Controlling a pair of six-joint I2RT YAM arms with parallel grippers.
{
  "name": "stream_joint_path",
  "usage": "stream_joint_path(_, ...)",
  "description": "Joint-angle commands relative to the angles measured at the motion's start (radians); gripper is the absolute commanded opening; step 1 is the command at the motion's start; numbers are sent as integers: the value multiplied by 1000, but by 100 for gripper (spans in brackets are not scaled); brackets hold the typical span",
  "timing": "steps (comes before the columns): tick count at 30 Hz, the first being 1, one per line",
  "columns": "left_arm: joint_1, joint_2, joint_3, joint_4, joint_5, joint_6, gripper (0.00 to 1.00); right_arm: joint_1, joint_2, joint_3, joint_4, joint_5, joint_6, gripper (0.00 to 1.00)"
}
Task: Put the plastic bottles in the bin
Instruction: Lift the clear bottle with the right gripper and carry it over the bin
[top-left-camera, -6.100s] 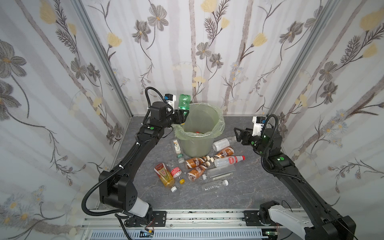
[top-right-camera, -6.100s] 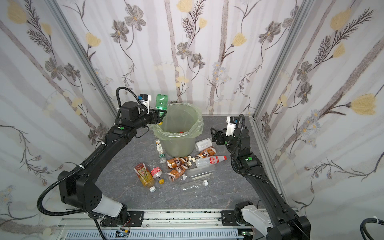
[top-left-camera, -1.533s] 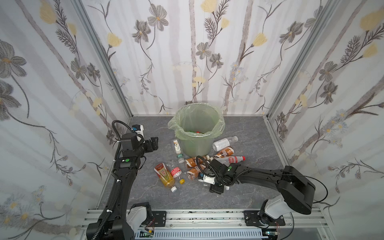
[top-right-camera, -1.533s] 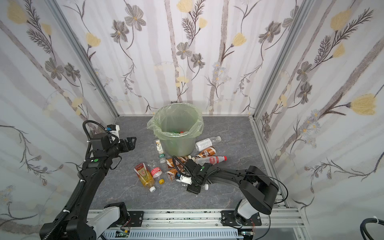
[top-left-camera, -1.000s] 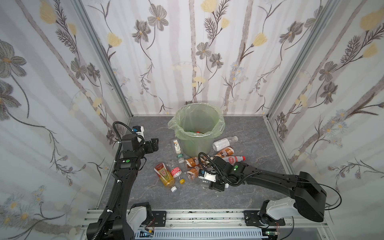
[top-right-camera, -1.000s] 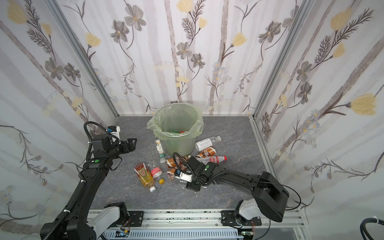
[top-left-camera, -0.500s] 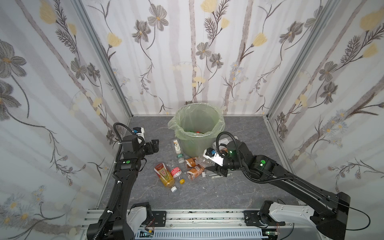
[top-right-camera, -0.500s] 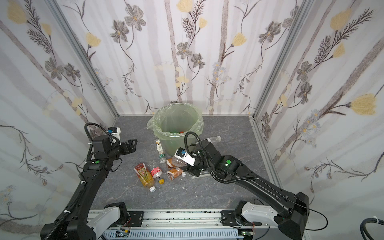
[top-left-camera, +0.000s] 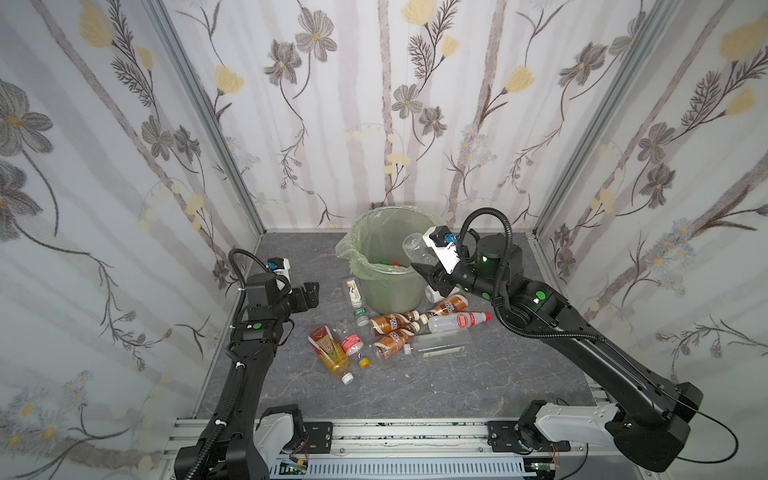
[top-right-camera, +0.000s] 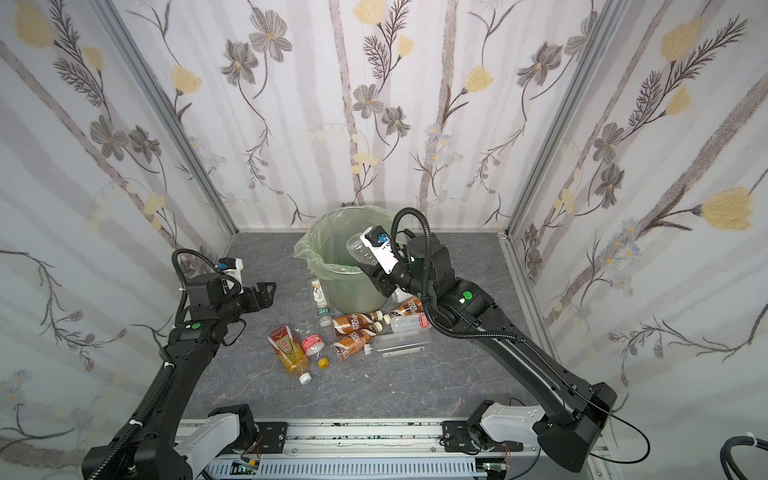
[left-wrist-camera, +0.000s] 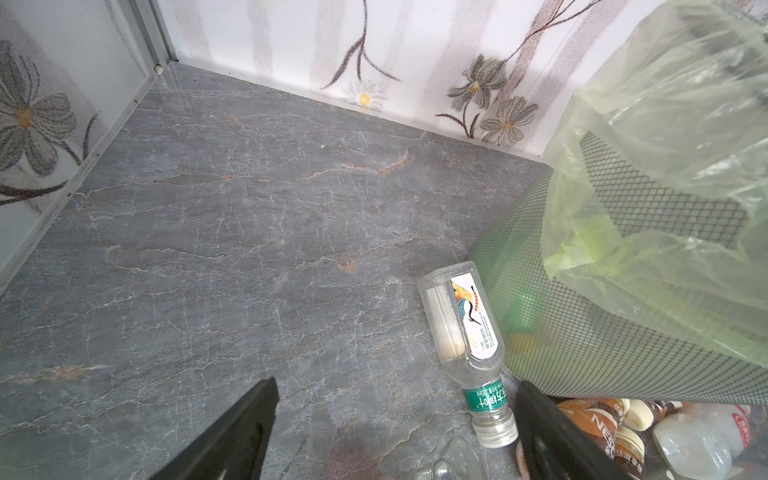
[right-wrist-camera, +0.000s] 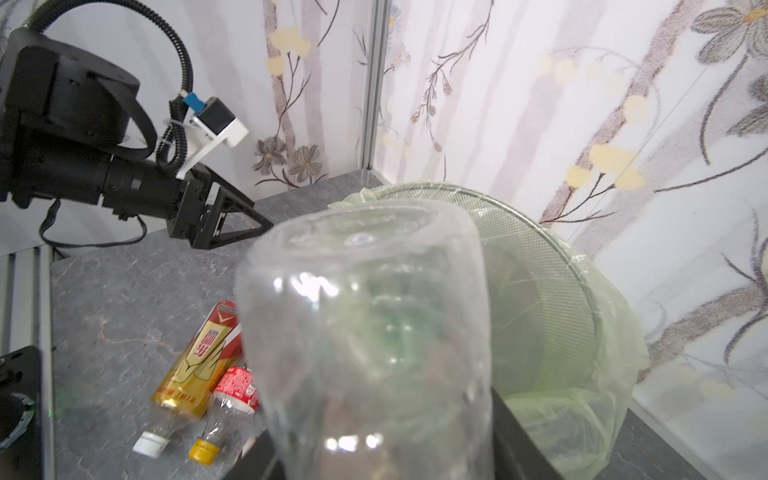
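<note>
Holding a clear bottle tight was the right hand | bottle's long side pointed up and out from the hand, toward the bin just ahead | left hand was spread wide, empty, farther away.

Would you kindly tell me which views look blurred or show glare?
Right wrist view: the clear bottle sits close and soft, with bright glints; the amber bottle is fairly sharp. Left wrist view: sharp, bin liner glossy. Both top views: sharp, evenly lit.
</note>
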Motion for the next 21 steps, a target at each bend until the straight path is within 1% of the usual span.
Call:
stream_joint_path(1,-1,-9,-12,30,23,-23,91,-9,29,50,74,78,48,51)
stream_joint_path(8,0,-25,-28,44,42,-28,92,-60,75,102,185,104,137,50)
stream_joint_path(12,0,-30,-35,49,41,-29,92,-116,122,146,217,64,228,49)
stream_joint_path(15,0,-34,-37,54,48,-36,92,-138,170,203,202,45,277,48)
stream_joint_path(21,-1,-37,-42,61,49,-44,92,-170,296,319,119,22,374,49)
